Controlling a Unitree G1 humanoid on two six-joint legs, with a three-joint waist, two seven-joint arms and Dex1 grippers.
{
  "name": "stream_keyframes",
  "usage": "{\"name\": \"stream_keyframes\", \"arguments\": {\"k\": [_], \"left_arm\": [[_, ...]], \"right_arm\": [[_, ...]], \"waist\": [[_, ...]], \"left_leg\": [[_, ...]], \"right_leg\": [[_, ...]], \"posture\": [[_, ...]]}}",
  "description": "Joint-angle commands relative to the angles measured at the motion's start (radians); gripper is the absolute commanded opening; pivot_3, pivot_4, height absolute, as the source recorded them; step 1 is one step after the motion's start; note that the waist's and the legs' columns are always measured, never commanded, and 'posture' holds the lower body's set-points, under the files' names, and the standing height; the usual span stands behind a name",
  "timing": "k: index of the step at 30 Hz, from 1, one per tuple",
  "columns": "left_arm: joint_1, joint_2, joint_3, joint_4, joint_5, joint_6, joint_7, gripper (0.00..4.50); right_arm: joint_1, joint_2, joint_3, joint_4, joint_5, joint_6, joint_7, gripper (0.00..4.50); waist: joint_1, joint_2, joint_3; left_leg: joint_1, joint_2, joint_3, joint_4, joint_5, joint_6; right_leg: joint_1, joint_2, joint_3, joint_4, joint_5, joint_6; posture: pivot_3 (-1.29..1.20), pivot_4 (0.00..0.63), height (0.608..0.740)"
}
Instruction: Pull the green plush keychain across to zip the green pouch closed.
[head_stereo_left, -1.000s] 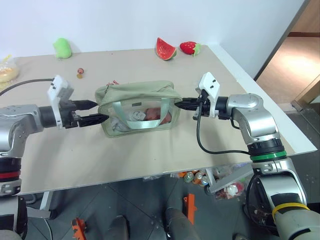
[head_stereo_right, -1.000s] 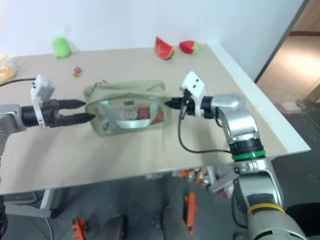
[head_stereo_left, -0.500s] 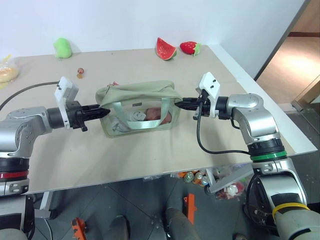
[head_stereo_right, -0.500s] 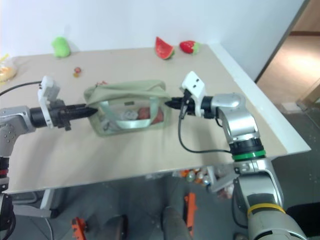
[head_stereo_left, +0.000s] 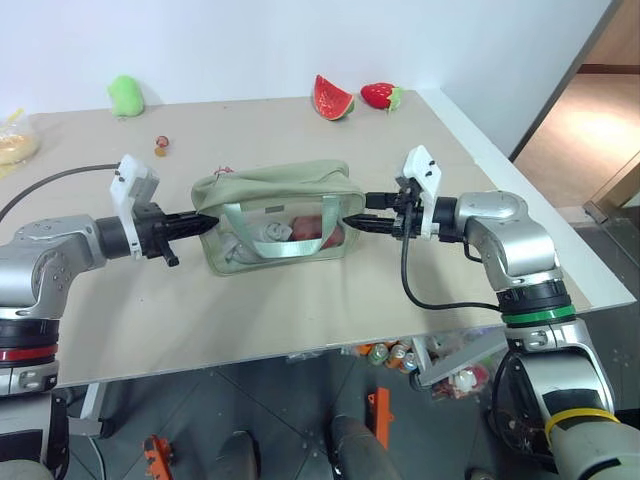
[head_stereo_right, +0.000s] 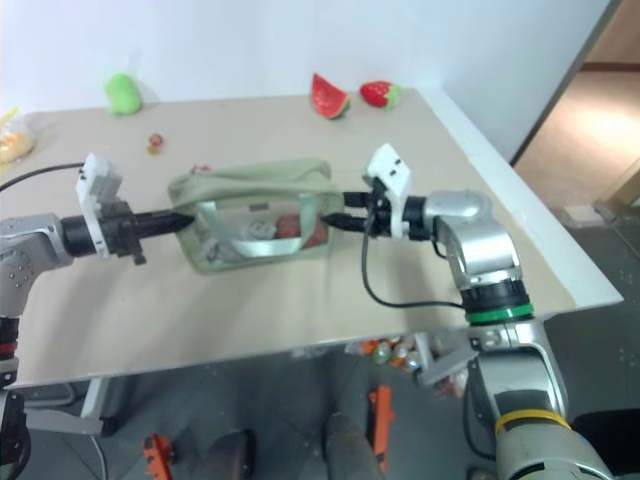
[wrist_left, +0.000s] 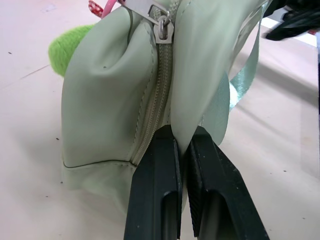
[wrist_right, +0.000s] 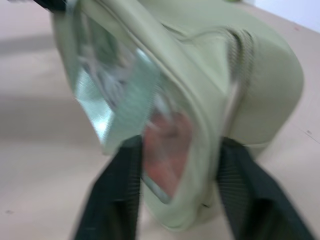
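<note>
Because the left gripper (head_stereo_left: 205, 222) is clamped only on a thin fold of fabric at the left end of the green pouch (head_stereo_left: 280, 215), that fold could slide out from between the two black fingers (wrist_left: 155, 190) once the zip is pulled, and the pouch would then drag across the table (head_stereo_left: 300, 300) instead of closing; the zipper slider (wrist_left: 163, 29) sits at that same left end, with the green plush keychain (wrist_left: 67, 45) lying just behind the pouch on its far left side, touching or nearly touching it, so it looks awkward to reach; the pouch stands upright, well in from the table's edges, its clear window facing the camera, a pale soft item and a reddish one visible inside, though what they are I cannot tell; at the right end, the right gripper (head_stereo_left: 362, 212) has its jaws apart, straddling the pouch's corner without gripping, so nothing steadies that side and a hard pull could tip or twist the pouch.
</note>
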Motion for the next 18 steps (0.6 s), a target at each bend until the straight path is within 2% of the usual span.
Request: {"name": "stream_keyframes", "arguments": {"k": [1,3,4,9,13,18], "left_arm": [[0.01,0.0,0.001,-0.019,0.001,-0.005,0.01,0.0],[0.014,-0.003,0.0,-0.025,-0.002,-0.005,0.012,0.0],[0.016,-0.003,-0.001,-0.027,-0.003,-0.005,0.013,0.0],[0.029,-0.007,-0.001,-0.041,-0.01,-0.003,0.017,0.0],[0.042,-0.012,0.004,-0.052,-0.016,-0.003,0.021,0.0],[0.048,-0.016,0.007,-0.054,-0.017,-0.005,0.027,0.0]], "right_arm": [[0.009,-0.037,-0.073,-0.118,0.106,0.037,0.053,3.69],[0.004,-0.059,-0.125,-0.151,0.171,0.063,0.07,4.39],[-0.007,-0.07,-0.148,-0.154,0.193,0.067,0.071,4.47],[-0.08,-0.109,-0.18,-0.087,0.194,0.032,0.054,4.47],[-0.219,-0.064,-0.092,0.119,0.025,-0.093,-0.066,4.47],[-0.398,0.039,0.02,0.366,-0.144,-0.285,-0.144,4.47]], "waist": [[0.001,0.0,0.0],[0.001,0.0,0.0],[0.001,0.0,0.0],[0.001,0.0,0.0],[-0.001,0.0,0.0],[-0.002,0.001,0.0]], "left_leg": [[0.0,0.0,0.0,0.0,0.0,0.0],[0.0,0.0,0.0,0.0,0.0,0.0],[0.0,0.0,0.0,0.0,0.0,0.0],[0.0,0.0,0.0,0.0,0.0,0.0],[0.002,0.0,0.001,0.0,0.0,0.0],[0.002,0.0,0.001,0.0,0.0,0.0]], "right_leg": [[0.0,0.0,0.0,0.0,0.0,0.0],[0.0,0.0,0.0,-0.001,0.0,0.0],[0.0,0.0,0.0,-0.001,0.0,0.0],[0.001,0.0,0.0,-0.001,0.0,0.0],[0.001,0.0,0.001,-0.001,0.001,0.0],[0.001,0.0,0.001,-0.001,0.001,0.0]], "posture": [[0.0,0.15,0.74],[0.0,0.15,0.74],[0.0,0.15,0.74],[0.0,0.15,0.74],[0.0,0.15,0.74],[0.0,0.15,0.74]]}}
